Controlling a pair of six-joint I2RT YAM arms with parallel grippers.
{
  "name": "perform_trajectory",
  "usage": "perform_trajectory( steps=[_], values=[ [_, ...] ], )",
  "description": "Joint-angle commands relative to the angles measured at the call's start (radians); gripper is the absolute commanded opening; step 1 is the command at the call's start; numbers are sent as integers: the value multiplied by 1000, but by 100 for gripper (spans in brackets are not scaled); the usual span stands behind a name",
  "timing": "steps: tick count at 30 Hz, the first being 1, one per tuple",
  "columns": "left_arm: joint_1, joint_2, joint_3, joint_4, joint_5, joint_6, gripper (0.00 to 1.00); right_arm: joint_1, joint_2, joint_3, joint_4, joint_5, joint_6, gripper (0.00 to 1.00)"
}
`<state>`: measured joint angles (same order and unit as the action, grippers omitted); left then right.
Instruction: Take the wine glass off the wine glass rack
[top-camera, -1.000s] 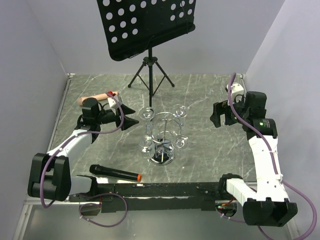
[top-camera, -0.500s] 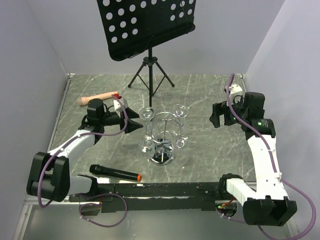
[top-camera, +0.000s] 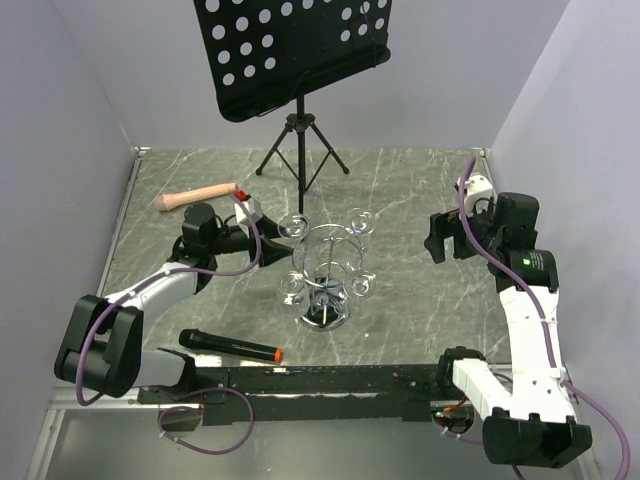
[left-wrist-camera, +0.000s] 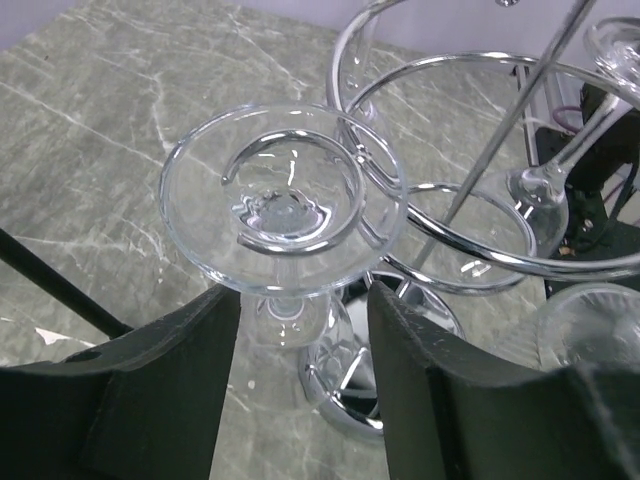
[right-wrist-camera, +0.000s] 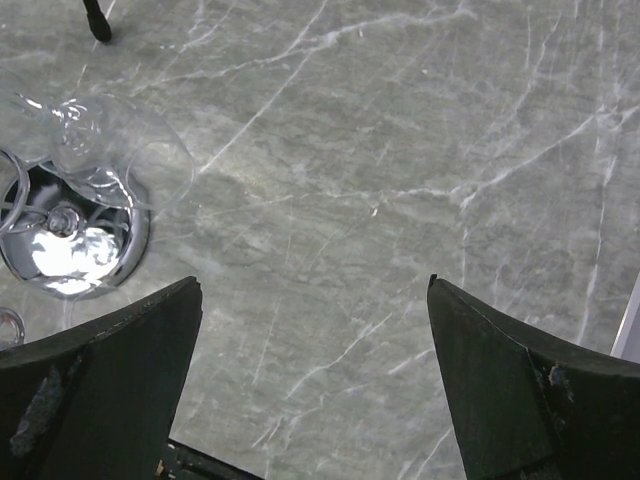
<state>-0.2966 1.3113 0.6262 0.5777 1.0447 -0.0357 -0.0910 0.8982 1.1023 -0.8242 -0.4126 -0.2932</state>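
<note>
Left gripper (left-wrist-camera: 300, 300) spread astride the clear hanging wine glass (left-wrist-camera: 285, 195), chrome wire rack (top-camera: 326, 312) crowding two o'clock; right gripper (right-wrist-camera: 312, 285) gapes; overhead alone shows black microphone (top-camera: 228, 347).

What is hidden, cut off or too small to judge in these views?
Left wrist view: the clear wine glass hangs between the fingers of the left gripper; its round foot covers the stem, so contact cannot be judged.
Right wrist view: the chrome wire wine glass rack is cut by the left edge; most of its wire top lies outside.
Top view: the black perforated music stand is cropped by the top edge.
</note>
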Motion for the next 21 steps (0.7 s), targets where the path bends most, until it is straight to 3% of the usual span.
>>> perform_trajectory(
  steps=[1,9,21],
  values=[
    [-19,28,-22,161,-52,-47,57,-16,-12,-7,-55,-6,-41,100],
    [-29,80,-63,352,-90,-116,52,-70,-39,-12,-110,0,-80,100],
    [-107,129,-79,458,-173,-66,48,-145,-13,22,-133,1,-83,100]
  ],
)
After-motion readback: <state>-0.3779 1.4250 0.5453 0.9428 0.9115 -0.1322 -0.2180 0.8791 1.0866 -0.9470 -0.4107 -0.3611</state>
